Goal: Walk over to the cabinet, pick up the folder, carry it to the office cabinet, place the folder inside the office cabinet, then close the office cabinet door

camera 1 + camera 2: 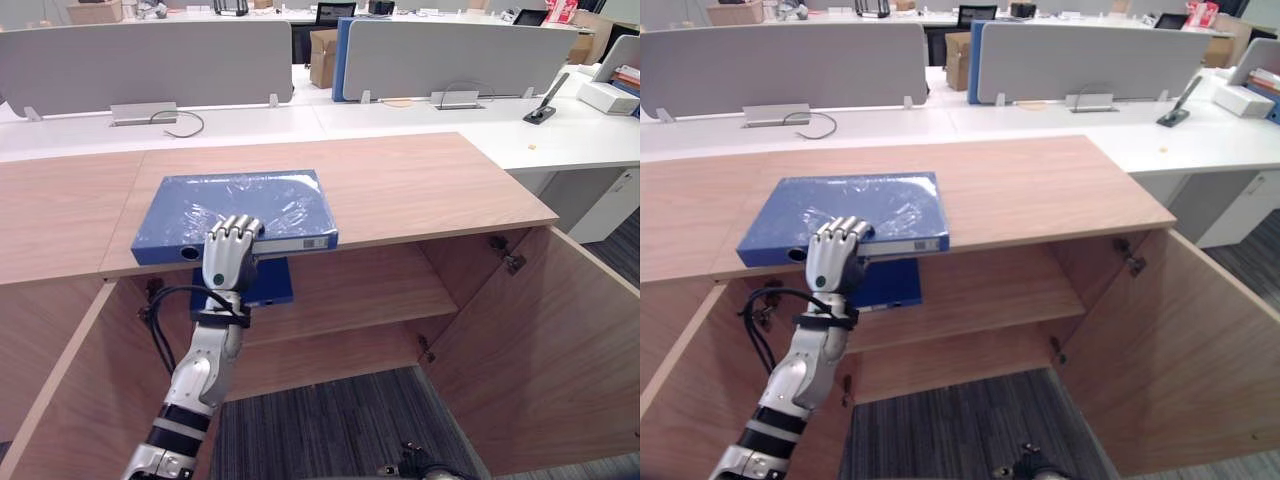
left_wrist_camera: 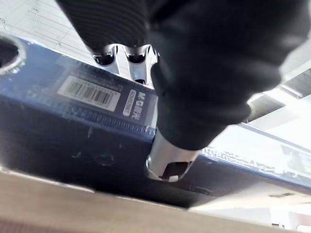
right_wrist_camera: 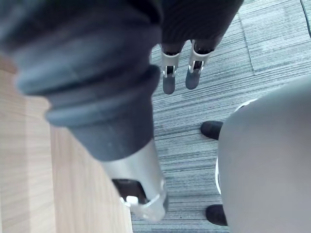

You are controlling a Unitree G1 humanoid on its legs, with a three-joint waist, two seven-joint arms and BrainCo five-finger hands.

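A blue folder [image 1: 240, 205] wrapped in clear film lies flat on the wooden cabinet top [image 1: 420, 185], its labelled spine at the front edge. My left hand [image 1: 230, 255] reaches up from below. Its fingers [image 1: 843, 232] curl over the folder's front edge and its thumb [image 2: 170, 162] presses against the spine [image 2: 73, 126]. My right hand [image 3: 181, 73] hangs low beside the cabinet over grey carpet, fingers straight and holding nothing.
The cabinet stands open below the top, with the right door [image 1: 560, 350] and the left door [image 1: 55, 400] swung toward me. A second blue folder [image 1: 272, 282] lies on the inner shelf [image 1: 380, 295]. White desks with grey dividers [image 1: 150, 65] stand behind.
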